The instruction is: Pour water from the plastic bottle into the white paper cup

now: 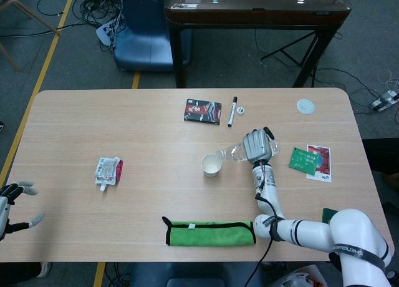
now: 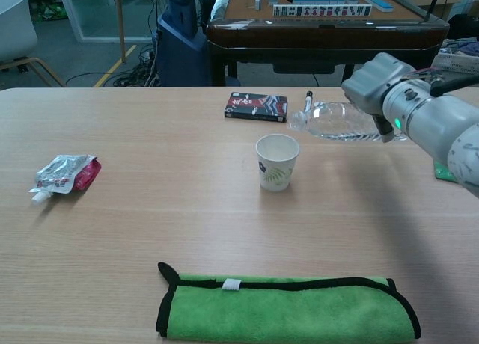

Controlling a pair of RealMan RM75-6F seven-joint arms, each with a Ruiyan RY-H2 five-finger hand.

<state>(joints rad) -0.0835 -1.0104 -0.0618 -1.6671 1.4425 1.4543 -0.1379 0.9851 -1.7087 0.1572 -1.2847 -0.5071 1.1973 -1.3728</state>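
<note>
Right hand point(image 2: 378, 81) gripping bottle point(image 2: 338, 123) around body, holding it raised above worktop point(image 2: 150, 209). Long axis lying near horizontal, neck pointing toward cup point(image 2: 277, 161), mouth hovering just beside and above rim, likely lining up pour. Left hand point(image 1: 11, 199) idling off worktop edge, fingers spread, holding nothing.

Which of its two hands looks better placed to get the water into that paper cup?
The right hand. It already holds the plastic bottle tipped on its side, its mouth just above the white paper cup. The left hand sits at the table's far left edge, holding nothing, well away from the cup.
</note>
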